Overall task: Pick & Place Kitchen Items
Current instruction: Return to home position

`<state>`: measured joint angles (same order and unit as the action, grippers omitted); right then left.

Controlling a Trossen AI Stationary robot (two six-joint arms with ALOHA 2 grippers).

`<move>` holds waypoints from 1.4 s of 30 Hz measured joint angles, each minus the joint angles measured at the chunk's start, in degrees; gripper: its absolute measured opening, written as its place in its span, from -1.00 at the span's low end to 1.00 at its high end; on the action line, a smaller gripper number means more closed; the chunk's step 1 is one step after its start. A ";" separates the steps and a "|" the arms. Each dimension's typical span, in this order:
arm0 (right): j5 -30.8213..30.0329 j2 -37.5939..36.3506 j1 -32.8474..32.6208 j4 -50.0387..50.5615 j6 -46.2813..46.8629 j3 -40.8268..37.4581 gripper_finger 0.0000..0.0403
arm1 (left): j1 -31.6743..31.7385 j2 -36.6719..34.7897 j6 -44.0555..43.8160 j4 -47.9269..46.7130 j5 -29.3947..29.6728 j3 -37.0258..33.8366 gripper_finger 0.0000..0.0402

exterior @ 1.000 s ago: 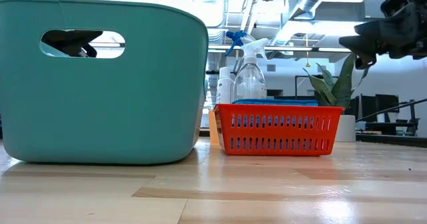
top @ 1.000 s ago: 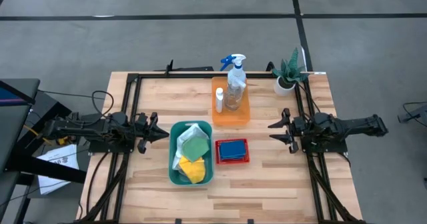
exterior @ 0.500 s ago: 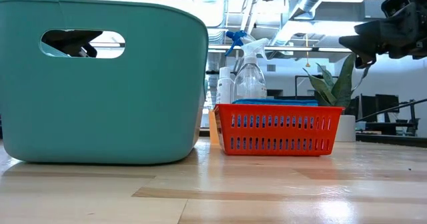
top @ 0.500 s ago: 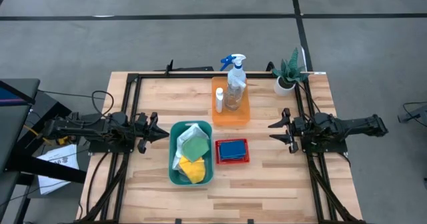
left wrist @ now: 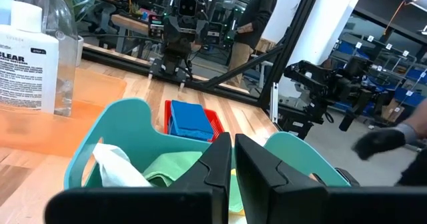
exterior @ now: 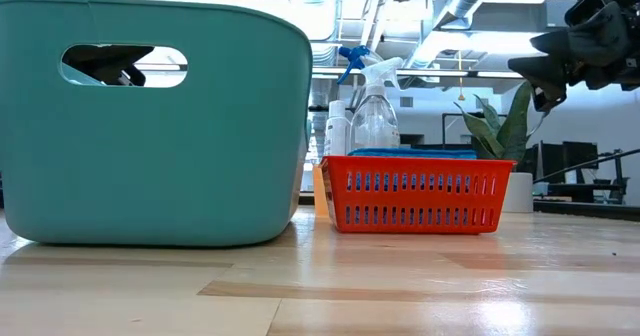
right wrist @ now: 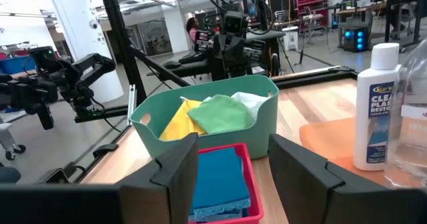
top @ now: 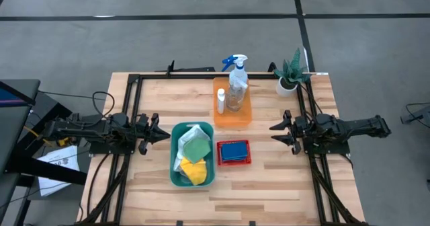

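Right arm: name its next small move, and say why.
Probably just settle the right pincer at its side of the table. Its jaws stand open and empty, and no item lies loose. Cloths lie in the green bin, folded blue cloths in the red basket, and the spray bottle and white bottle stand on the orange tray.

Both arms are matte black, built of blocky jointed segments. Behind the left gripper (top: 163, 134), thin black cables (top: 99, 179) run off the left arm (top: 87, 128). The right gripper (top: 273, 132) carries flat, angular fingers (right wrist: 180, 164) with bevelled edges, dark as the right arm (top: 349, 127) behind it.
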<state>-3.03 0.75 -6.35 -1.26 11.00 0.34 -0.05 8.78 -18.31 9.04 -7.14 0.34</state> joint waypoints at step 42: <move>0.02 0.04 0.00 0.00 0.13 0.00 -0.14 | 1.70 -0.58 11.96 5.40 0.04 0.00 -0.92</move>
<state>-3.01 0.80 -6.35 -1.26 11.14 0.34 1.65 8.20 -6.34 14.44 -7.09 0.34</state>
